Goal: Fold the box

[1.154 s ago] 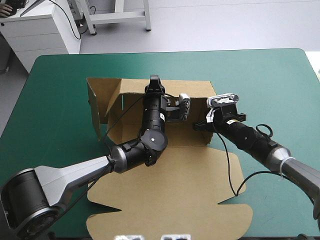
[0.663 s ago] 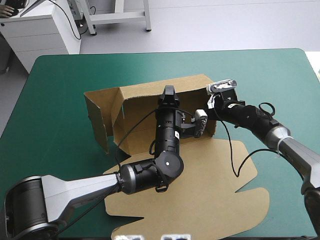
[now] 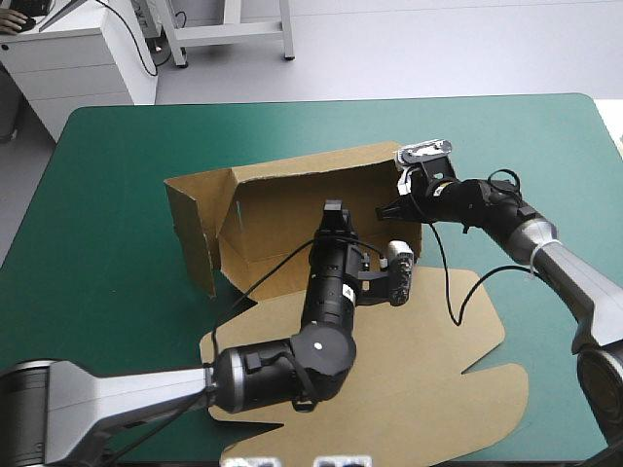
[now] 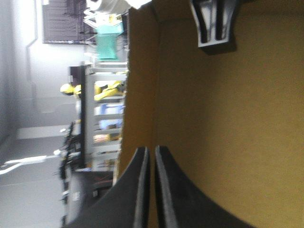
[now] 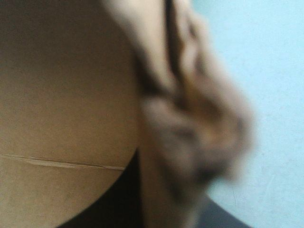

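left tool (image 4: 149,151) nearly closed, nothing between | right tool (image 4: 216,28) pinching box's right end | lid (image 3: 409,389) flat on counter (image 3: 117,175), near side

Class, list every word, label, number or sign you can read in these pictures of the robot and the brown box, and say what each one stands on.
No text can be read anywhere.
The box: plain brown board, no print or label shows.
The teal-green cover: plain, no marking.
The left arm and the right arm: any marks on them are too small to read.
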Controlling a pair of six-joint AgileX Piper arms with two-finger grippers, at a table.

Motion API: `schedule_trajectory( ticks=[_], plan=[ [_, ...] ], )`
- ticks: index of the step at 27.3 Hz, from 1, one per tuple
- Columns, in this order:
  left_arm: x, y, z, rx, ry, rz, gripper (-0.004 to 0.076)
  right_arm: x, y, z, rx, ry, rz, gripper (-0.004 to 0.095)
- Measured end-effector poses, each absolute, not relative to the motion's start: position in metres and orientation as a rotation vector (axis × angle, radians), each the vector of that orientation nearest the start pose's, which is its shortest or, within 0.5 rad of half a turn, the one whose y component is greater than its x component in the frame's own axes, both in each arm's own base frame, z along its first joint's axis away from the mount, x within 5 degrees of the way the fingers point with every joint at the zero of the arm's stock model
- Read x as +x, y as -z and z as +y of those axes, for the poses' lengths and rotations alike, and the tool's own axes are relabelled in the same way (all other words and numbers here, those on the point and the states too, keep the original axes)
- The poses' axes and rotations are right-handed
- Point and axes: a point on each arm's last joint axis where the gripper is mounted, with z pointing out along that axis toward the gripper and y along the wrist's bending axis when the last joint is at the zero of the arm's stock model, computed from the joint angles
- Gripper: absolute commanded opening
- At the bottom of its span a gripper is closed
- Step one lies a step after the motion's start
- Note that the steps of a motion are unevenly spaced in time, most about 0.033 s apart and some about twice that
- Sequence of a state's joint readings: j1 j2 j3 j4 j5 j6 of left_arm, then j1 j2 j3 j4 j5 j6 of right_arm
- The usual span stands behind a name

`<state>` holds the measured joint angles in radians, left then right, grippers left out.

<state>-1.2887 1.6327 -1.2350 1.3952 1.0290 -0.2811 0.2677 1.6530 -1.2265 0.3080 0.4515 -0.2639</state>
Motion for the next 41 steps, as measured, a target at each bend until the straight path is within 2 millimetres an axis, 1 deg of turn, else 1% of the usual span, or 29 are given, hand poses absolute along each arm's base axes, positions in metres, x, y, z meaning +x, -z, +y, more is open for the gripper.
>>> schedule_trajectory(
  ticks=[1, 3, 7, 8, 10, 12, 13, 14, 17, 19, 20, 22, 24, 27, 28, 29, 32, 35, 41],
  plan=[
    [0.169, -0.325, -0.302, 1.480, -0.771, 1.353, 0.0008, 0.353, -0.276, 0.109, -0.365, -0.293, 2.331, -0.0014],
    [0.184, -0.339, -0.272, 1.459, -0.533, 1.540, 0.0008, 0.353, -0.276, 0.109, -0.368, -0.294, 2.342, -0.0014],
    [0.206, -0.353, -0.230, 1.364, -0.381, 1.745, 0.0008, 0.353, -0.276, 0.109, -0.367, -0.294, 2.345, -0.0014],
    [0.215, -0.359, -0.210, 1.294, -0.314, 1.825, 0.0008, 0.353, -0.276, 0.109, -0.367, -0.294, 2.345, -0.0014],
    [0.219, -0.366, -0.193, 1.239, -0.239, 1.874, 0.0008, 0.353, -0.276, 0.109, -0.365, -0.294, 2.345, -0.0014],
    [0.225, -0.374, -0.172, 1.167, -0.170, 1.914, 0.0008, 0.353, -0.276, 0.109, -0.363, -0.295, 2.347, -0.0014],
    [0.226, -0.383, -0.155, 1.116, -0.110, 1.935, 0.0008, 0.353, -0.276, 0.109, -0.363, -0.295, 2.347, -0.0014],
    [0.228, -0.386, -0.145, 1.079, -0.094, 1.950, 0.0008, 0.353, -0.276, 0.109, -0.363, -0.295, 2.347, -0.0014],
    [0.229, -0.397, -0.116, 0.965, -0.025, 1.980, 0.0008, 0.352, -0.276, 0.109, -0.367, -0.296, 2.355, -0.0014],
    [0.229, -0.404, -0.093, 0.860, 0.033, 2.001, 0.0008, 0.352, -0.276, 0.109, -0.373, -0.292, 2.357, -0.0014],
    [0.228, -0.407, -0.087, 0.827, 0.060, 2.004, 0.0008, 0.352, -0.276, 0.109, -0.376, -0.290, 2.359, -0.0014],
    [0.229, -0.410, -0.063, 0.711, 0.102, 2.043, 0.0008, 0.352, -0.276, 0.109, -0.378, -0.287, 2.360, -0.0014],
    [0.230, -0.410, -0.040, 0.606, 0.133, 2.089, 0.0008, 0.352, -0.276, 0.108, -0.385, -0.279, 2.360, -0.0014],
    [0.231, -0.400, -0.002, 0.420, 0.182, 2.141, 0.0008, 0.352, -0.276, 0.108, -0.391, -0.269, 2.359, -0.0014],
    [0.231, -0.397, 0.006, 0.359, 0.218, 2.137, 0.0008, 0.352, -0.276, 0.108, -0.390, -0.269, 2.361, -0.0014],
    [0.231, -0.391, 0.019, 0.294, 0.236, 2.135, 0.0008, 0.352, -0.276, 0.108, -0.387, -0.270, 2.360, -0.0014],
    [0.230, -0.380, 0.039, 0.141, 0.303, 2.091, 0.0008, 0.352, -0.276, 0.107, -0.362, -0.278, 2.366, -0.0014],
    [0.230, -0.374, 0.053, 0.025, 0.302, 2.058, 0.0008, 0.353, -0.276, 0.105, -0.319, -0.289, 2.380, -0.0014],
    [0.232, -0.367, 0.059, -0.033, 0.306, 2.045, 0.0008, 0.352, -0.286, 0.100, -0.300, -0.268, 2.472, -0.0014]
  ],
)
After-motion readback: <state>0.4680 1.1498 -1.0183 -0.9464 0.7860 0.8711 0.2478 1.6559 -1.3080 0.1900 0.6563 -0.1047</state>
